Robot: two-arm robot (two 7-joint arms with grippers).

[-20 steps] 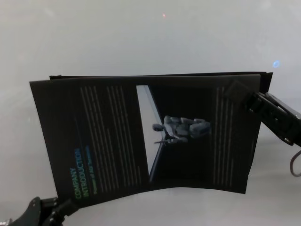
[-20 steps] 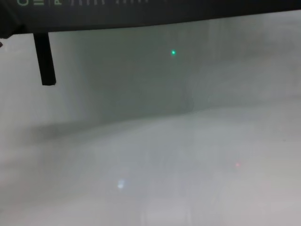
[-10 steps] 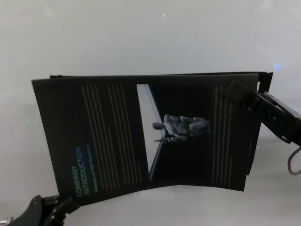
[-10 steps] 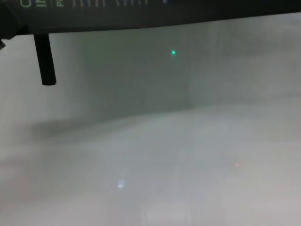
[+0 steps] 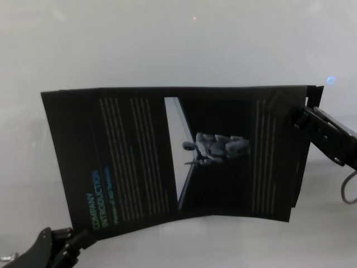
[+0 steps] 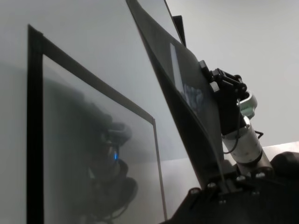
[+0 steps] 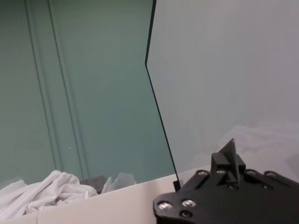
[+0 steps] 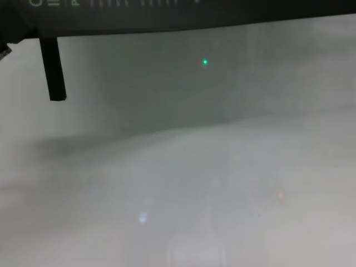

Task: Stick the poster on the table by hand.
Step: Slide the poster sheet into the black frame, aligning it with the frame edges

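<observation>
The poster (image 5: 139,162), black with a teal "COMPANY INTRODUCTION" heading and columns of small text, hangs spread above the pale table (image 5: 167,39). My left gripper (image 5: 78,239) is shut on its near left corner. My right gripper (image 5: 287,109) is shut on its far right corner. In the left wrist view the poster (image 6: 187,93) rises edge-on in a curve out of my left gripper (image 6: 219,184), with the right gripper (image 6: 219,88) farther off. The chest view shows only the poster's lower edge (image 8: 167,14) across the top.
A narrow black strip of tape lies on the table below the poster's left end in the chest view. A black tape outline lies on the glossy tabletop beside the left arm. White cloth (image 7: 46,191) lies in a heap off the table's edge.
The poster has shifted slightly to the right and away from me, and both grippers kept hold of their corners. Its lower edge sits a little higher in the chest view.
</observation>
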